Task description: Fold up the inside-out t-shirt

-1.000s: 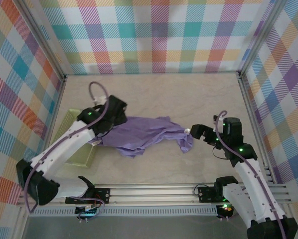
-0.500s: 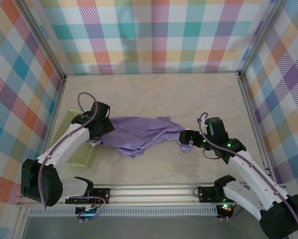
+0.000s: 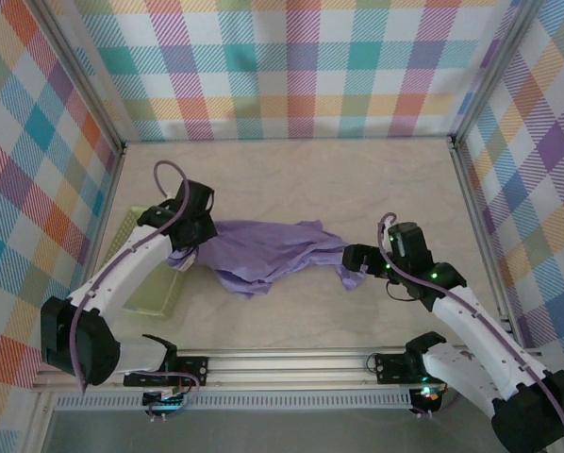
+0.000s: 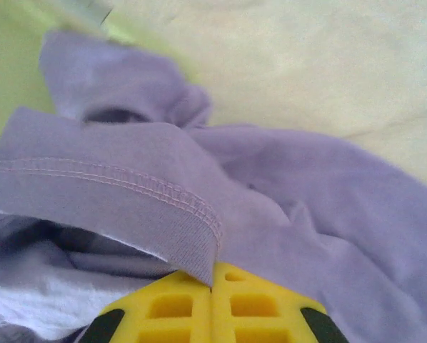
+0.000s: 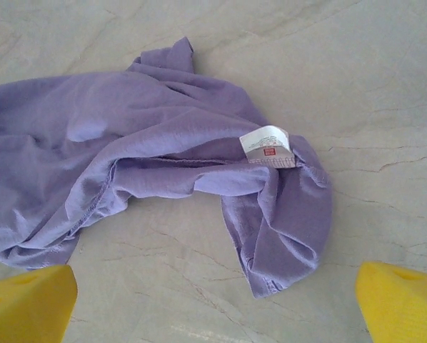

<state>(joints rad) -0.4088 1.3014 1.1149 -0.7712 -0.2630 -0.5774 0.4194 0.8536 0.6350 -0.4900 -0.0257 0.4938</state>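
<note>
Left fingers (image 4: 172, 307) newly clamped, t-shirt (image 3: 263, 251) lying left-right

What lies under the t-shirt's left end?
A green tray edge shows beneath the t-shirt, whose hem is pinched by the left gripper. Whatever lies under the bunched fabric is covered.

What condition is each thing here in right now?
t-shirt, crumpled, unfolded, seams outward.
left end effector, shut on the t-shirt's hem.
right end effector, open, holding nothing, at the t-shirt's other end.
green tray, t-shirt's corner overlapping it.
</note>
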